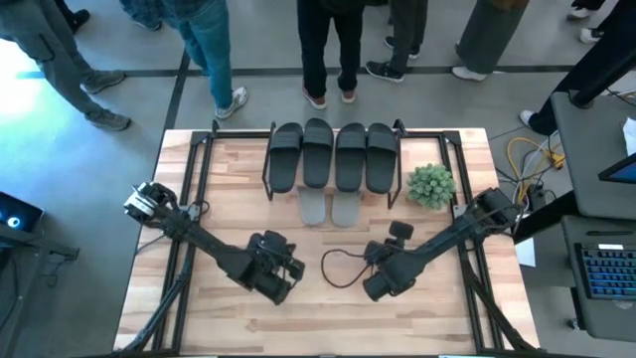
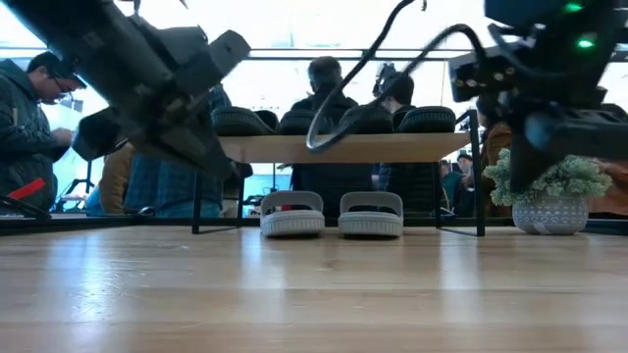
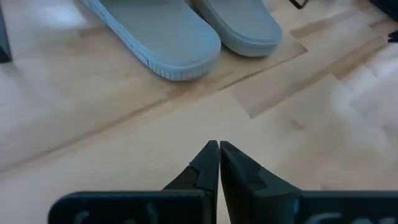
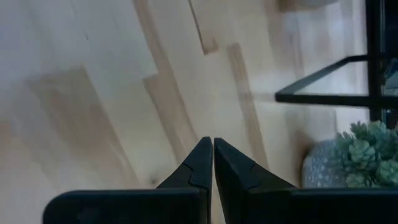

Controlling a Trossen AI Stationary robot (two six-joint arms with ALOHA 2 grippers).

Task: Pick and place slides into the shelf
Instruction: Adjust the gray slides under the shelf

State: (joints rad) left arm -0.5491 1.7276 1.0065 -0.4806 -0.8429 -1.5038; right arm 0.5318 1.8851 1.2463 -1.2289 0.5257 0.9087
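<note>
Six slides (image 1: pixel 318 159) fill the shelf (image 1: pixel 266 169) at upper centre; both claws, left (image 1: pixel 281 288) and right (image 1: pixel 376 288), pinched empty over bare lower surface (image 1: pixel 328 318).

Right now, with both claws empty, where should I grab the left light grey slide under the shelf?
Take the left light grey slide by its near heel end, coming from the table's open front. The shelf board covers its far half; only its near end sticks out, sole flat. The left claw, shut, is nearest.
</note>
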